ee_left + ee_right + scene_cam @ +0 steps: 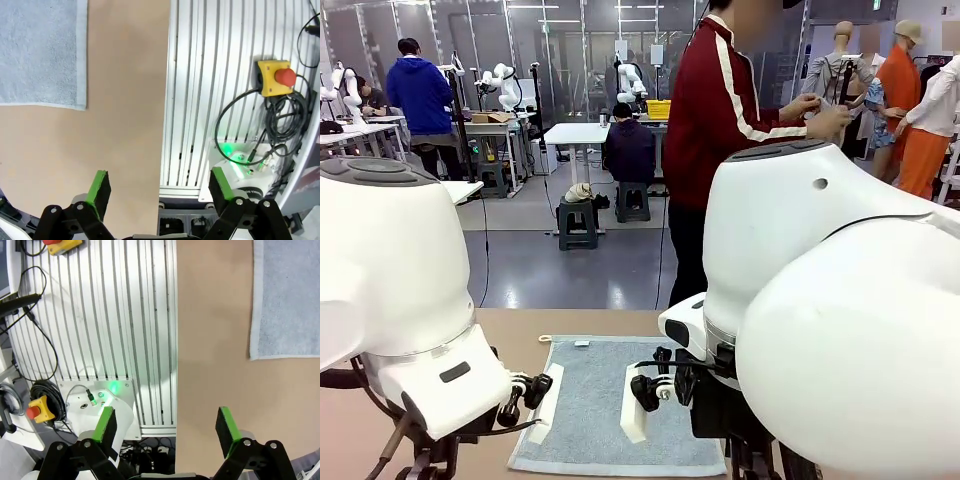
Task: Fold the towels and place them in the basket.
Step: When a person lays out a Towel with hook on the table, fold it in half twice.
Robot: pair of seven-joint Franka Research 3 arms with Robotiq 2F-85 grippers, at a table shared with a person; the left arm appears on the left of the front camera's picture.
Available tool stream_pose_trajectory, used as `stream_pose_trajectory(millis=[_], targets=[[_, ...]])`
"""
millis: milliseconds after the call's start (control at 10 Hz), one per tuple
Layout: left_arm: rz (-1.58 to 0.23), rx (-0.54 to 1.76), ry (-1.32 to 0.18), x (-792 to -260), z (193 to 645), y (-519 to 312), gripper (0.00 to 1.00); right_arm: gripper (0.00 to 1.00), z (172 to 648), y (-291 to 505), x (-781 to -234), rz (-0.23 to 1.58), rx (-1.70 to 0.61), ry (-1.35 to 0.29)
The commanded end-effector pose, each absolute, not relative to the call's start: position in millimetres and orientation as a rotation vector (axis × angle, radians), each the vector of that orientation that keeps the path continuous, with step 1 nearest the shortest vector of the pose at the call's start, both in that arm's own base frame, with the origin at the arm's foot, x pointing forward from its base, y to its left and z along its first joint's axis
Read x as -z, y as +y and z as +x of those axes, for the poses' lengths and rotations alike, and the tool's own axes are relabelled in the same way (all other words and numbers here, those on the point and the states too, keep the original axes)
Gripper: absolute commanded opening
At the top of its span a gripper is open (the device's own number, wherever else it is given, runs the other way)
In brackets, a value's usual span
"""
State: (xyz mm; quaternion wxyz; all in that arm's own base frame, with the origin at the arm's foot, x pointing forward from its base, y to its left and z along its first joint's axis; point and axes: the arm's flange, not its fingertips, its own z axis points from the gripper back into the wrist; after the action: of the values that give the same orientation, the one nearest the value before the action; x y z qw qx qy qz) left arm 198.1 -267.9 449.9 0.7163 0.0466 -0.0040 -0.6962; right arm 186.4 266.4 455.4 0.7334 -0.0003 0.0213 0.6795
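One grey-blue towel [610, 410] lies flat and unfolded on the tan table between my two arms, with a small label tab at its far edge. The same towel [40, 50] fills the upper left corner of the left wrist view. In the right wrist view the towel [287, 295] lies at the upper right. My left gripper [160, 182] hangs open over the table's near edge, well clear of the cloth, with nothing between its green pads. My right gripper [166, 422] is open too, above the same edge and apart from the towel. The basket is out of view.
A ribbed aluminium frame [210, 75] borders the table on my side, carrying cables and a yellow emergency stop box [274, 77]. Another stop box [37, 407] shows in the right wrist view. A person in a red jacket [720, 130] stands beyond the far edge, hands raised off the table.
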Motion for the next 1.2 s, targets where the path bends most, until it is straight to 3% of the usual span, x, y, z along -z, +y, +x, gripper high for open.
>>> stream_pose_trajectory(millis=[0, 700, 1100], targets=[[0.050, 1.539, -0.048, -426, 212, -268, 1.00, 1.00, 201, 270, -437, 0.020, -1.464, 0.021], [0.025, 1.552, -0.046, -354, 245, -268, 1.00, 1.00, 240, 264, -365, 0.024, -1.423, 0.044], [-0.017, 1.625, -0.120, -327, 264, -255, 1.00, 1.00, 253, 254, -345, 0.010, -1.480, 0.027]])
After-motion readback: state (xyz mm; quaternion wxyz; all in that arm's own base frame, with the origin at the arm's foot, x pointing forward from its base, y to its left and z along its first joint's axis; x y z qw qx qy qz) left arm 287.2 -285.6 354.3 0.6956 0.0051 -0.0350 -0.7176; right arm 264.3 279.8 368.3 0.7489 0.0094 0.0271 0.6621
